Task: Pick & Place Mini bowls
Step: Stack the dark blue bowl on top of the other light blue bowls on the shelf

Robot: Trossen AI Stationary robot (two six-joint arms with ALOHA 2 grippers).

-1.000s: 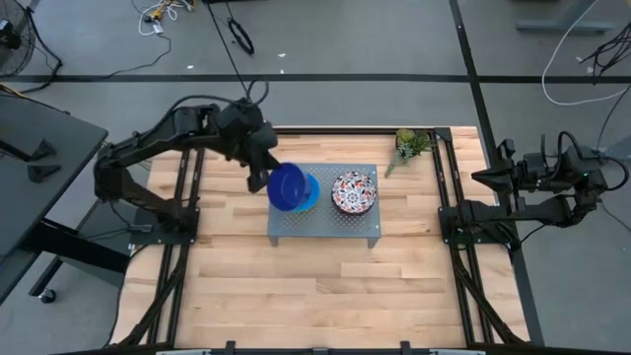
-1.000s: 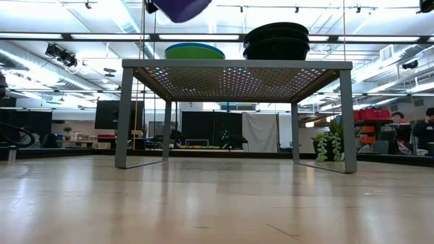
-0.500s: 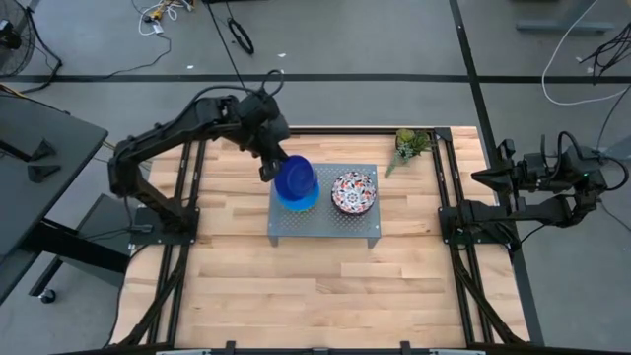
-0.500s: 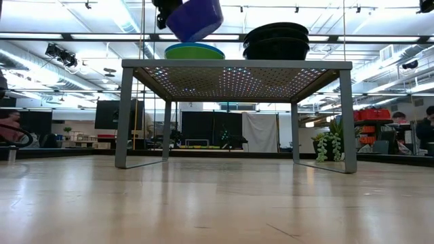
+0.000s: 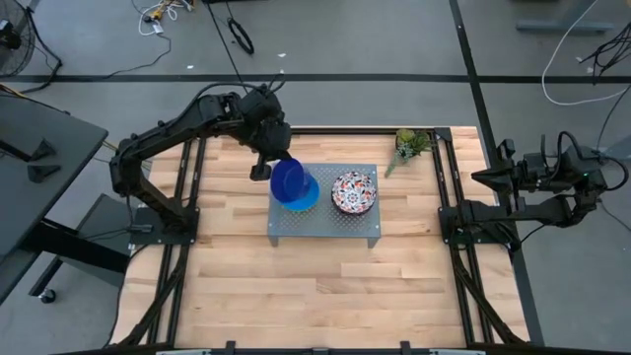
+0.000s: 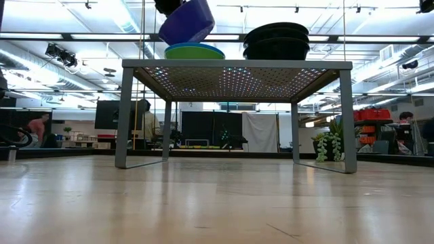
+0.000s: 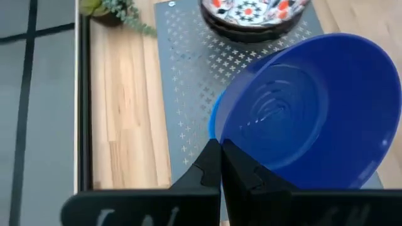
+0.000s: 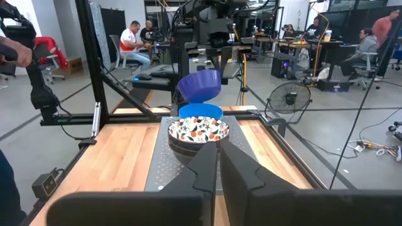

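My left gripper [image 5: 264, 163] is shut on the dark blue bowl [image 5: 289, 180], which hangs tilted just above the light blue bowl [image 5: 308, 197]. In the low view the dark blue bowl [image 6: 186, 22] sits over the green bowl [image 6: 194, 51] that carries the light blue one on the stand's top. The white floral bowls [image 5: 354, 192] stand stacked on the stand's right half and show at the left wrist view's top as a floral bowl [image 7: 254, 12]. My right gripper [image 8: 218, 166] waits shut at the table's right edge, facing the stand. My left gripper pinches the dark blue bowl's rim [image 7: 221, 139] on the side toward the table's far-left, one finger on the inner wall and one outside. The fingers slant down from the far left. The bowl is lifted and tilted, its opening turned up toward the gripper.
The grey perforated stand [image 5: 322, 225] sits mid-table on its legs [image 6: 124, 115]. A small potted plant [image 5: 409, 145] stands near the far right corner. Bare wood lies in front of the stand and to its left. People move in the room beyond the table.
My left gripper has come down with the dark blue bowl toward the green and light blue stack. In the low view the bowl was half out of the picture's top and now hangs just over the stack, still tilted.
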